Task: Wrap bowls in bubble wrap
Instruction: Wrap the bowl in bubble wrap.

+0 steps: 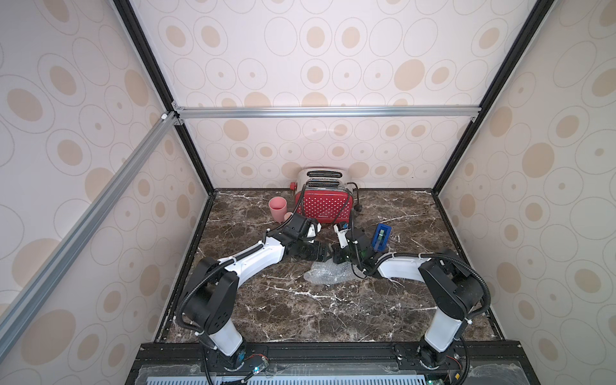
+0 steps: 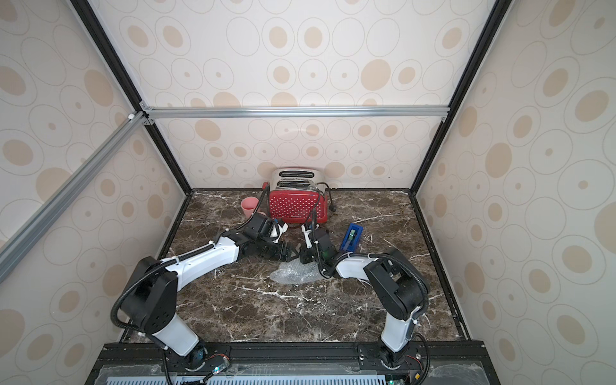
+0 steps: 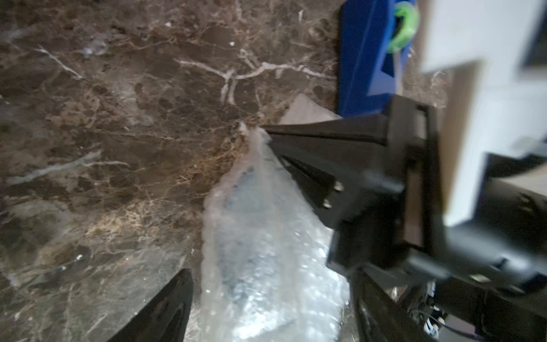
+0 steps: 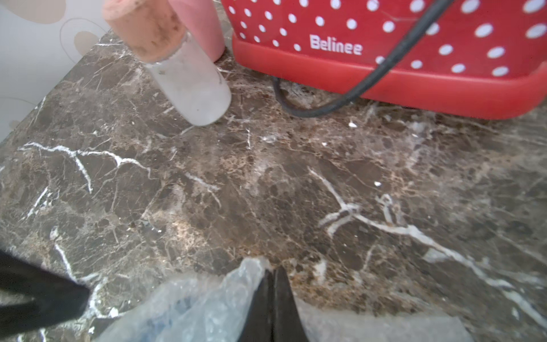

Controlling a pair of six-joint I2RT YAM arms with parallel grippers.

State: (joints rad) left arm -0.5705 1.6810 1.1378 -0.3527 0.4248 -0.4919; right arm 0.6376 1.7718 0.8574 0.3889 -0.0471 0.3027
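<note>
The right gripper (image 4: 272, 274) pinches a corner of the bubble wrap (image 1: 328, 275), mid-frame in a top view. The left gripper (image 3: 272, 275) stands spread around it. The bowl (image 3: 239, 260) shows as blurred blue inside.

Marble table (image 1: 300, 310); toaster (image 1: 323, 205), cup (image 1: 277, 208), bottle (image 4: 189, 83), dispenser (image 1: 381, 237), bubble wrap (image 1: 328, 275).

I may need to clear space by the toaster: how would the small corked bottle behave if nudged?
The corked bottle is tall and narrow with a small base, so it would probably tip easily. Once down, its round body would likely roll on the smooth marble top. It looks like clear glass, so possibly fragile.
</note>
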